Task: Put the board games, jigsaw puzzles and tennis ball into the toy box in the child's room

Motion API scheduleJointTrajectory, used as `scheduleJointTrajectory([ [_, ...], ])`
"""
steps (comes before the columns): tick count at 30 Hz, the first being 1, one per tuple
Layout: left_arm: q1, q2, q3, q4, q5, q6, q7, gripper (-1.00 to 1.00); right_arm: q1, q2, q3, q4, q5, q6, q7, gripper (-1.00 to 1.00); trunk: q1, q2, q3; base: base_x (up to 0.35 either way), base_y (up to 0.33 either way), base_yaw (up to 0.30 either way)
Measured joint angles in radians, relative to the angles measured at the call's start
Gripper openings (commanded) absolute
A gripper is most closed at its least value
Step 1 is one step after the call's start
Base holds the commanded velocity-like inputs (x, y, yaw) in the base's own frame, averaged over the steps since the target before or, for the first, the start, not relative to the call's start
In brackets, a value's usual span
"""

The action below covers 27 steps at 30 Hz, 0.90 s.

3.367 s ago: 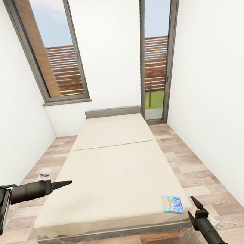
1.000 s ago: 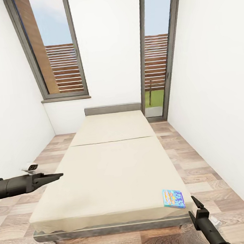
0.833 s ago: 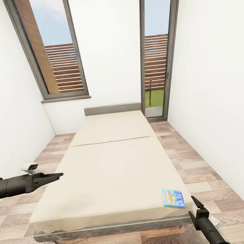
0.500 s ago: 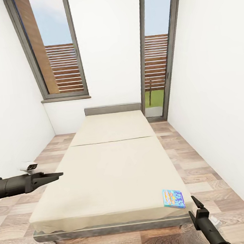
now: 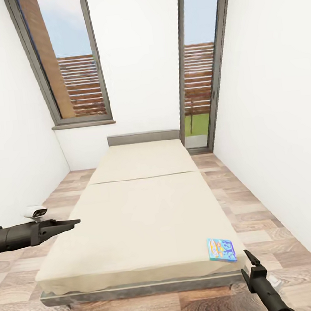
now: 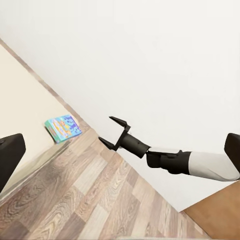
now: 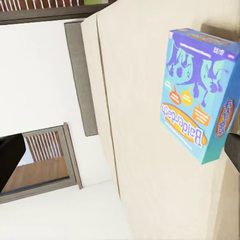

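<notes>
One board game [image 5: 221, 249], a light blue box with yellow lettering, lies flat on the bed [image 5: 142, 209] at its near right corner. My right gripper [image 5: 243, 261] hovers open just off that corner, a little below and right of the box. In the right wrist view the board game [image 7: 197, 95] is off to the right, by the right finger, with the dark fingers [image 7: 10, 160] spread wide apart. My left gripper [image 5: 76, 222] is open beside the bed's left edge, holding nothing. From the left wrist, the right gripper [image 6: 111, 131] appears with prongs apart near the board game [image 6: 63, 127].
Wood-plank floor runs along both sides of the bed, between white walls. Two tall grey-framed windows [image 5: 71, 63] stand behind the low grey headboard [image 5: 144, 137]. A small white camera is mounted on my left arm.
The whole view has shifted slightly since half a second ago. Since the earliest frame my left arm has drawn back left. The board game has not moved on the bed.
</notes>
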Motion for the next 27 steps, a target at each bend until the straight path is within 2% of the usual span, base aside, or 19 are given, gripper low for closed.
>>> scheduleJointTrajectory([
  [27, 0.0, 0.0, 0.0, 0.0, 0.001, 0.0, 0.0, 1.0, 0.0, 0.0, 0.0, -0.001, 0.0, 0.003, 0.015, 1.0, 0.104, -0.189, -0.085, 0.0, 0.0, 0.0],
])
